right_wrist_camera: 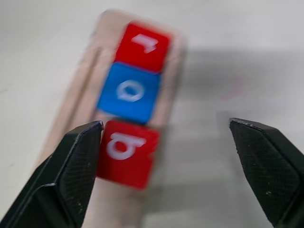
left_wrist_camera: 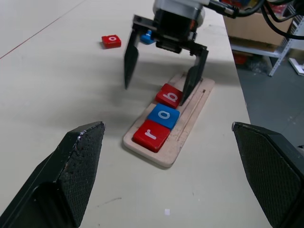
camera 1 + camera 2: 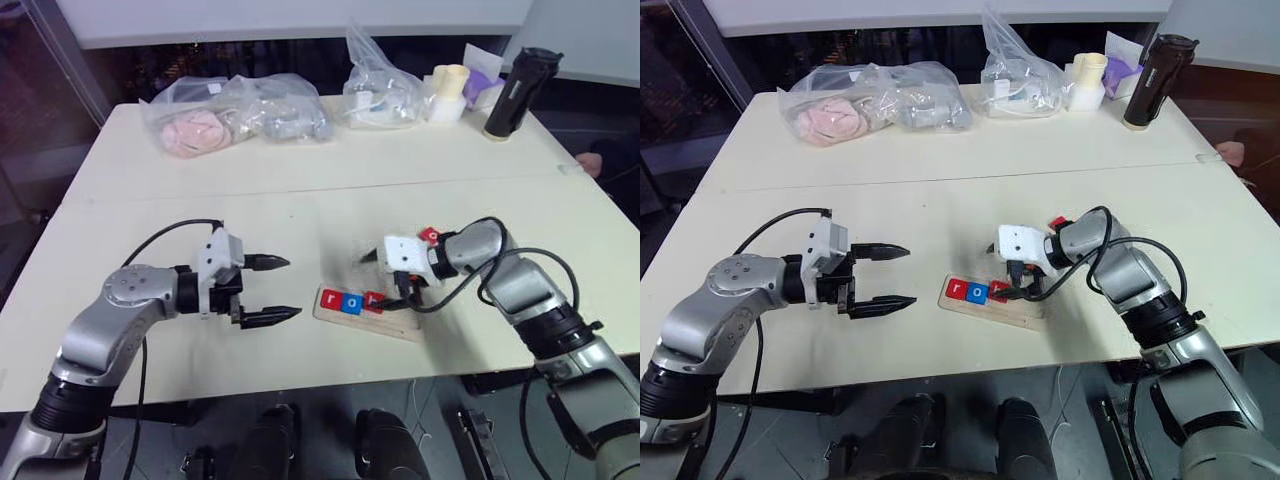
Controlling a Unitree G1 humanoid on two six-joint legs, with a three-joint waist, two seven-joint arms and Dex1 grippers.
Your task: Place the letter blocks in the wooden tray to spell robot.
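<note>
The right gripper [image 2: 161, 71] is seen with its fingers spread apart and nothing held between them, poised just above the wooden tray [image 2: 187, 130]. Directly beneath it, the red b block [image 2: 169, 95] lies in the tray, one finger standing close by its edge; the wide spread is judged to be that of a release, the block left seated in its slot. Next to it in the row, away from the gripper, the blue o block [image 2: 163, 116] and then the red r block [image 2: 151, 134] are set edge to edge, so that "rob" is spelled and the rest of the tray is left bare for two more letters. Beyond the right gripper, on the table [image 2: 57, 71], a loose red o block [image 2: 111, 41] is lying, with a blue block [image 2: 148, 36] partly hidden behind the gripper's body. The left gripper [image 3: 270, 290] is held open and empty, well apart from the tray, presumably kept clear of the work.
</note>
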